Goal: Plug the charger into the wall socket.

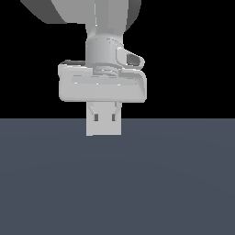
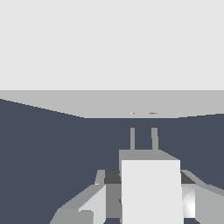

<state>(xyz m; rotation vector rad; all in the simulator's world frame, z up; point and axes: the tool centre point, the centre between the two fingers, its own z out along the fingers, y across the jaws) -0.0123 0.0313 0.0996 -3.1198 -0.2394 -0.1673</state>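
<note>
Tool (image 2: 148, 197) clamping charger (image 2: 151, 188), prongs short of wall socket (image 2: 111, 43), holes faint

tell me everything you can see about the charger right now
The charger is a small white box-shaped block, plain and matte, with two short grey prongs at its far end. It sits between the gripper's fingers, above the dark floor. The prongs point at the wall socket, stopping short of its two tiny holes.

Exterior view looked level and close at gripper (image 1: 104, 124) from one side, dark floor (image 1: 117, 183) below, black background behind. Wrist view looked along fingers (image 2: 94, 203) past charger (image 2: 151, 188) toward wall socket (image 2: 112, 43), very near. Both views shared gripper and floor.
</note>
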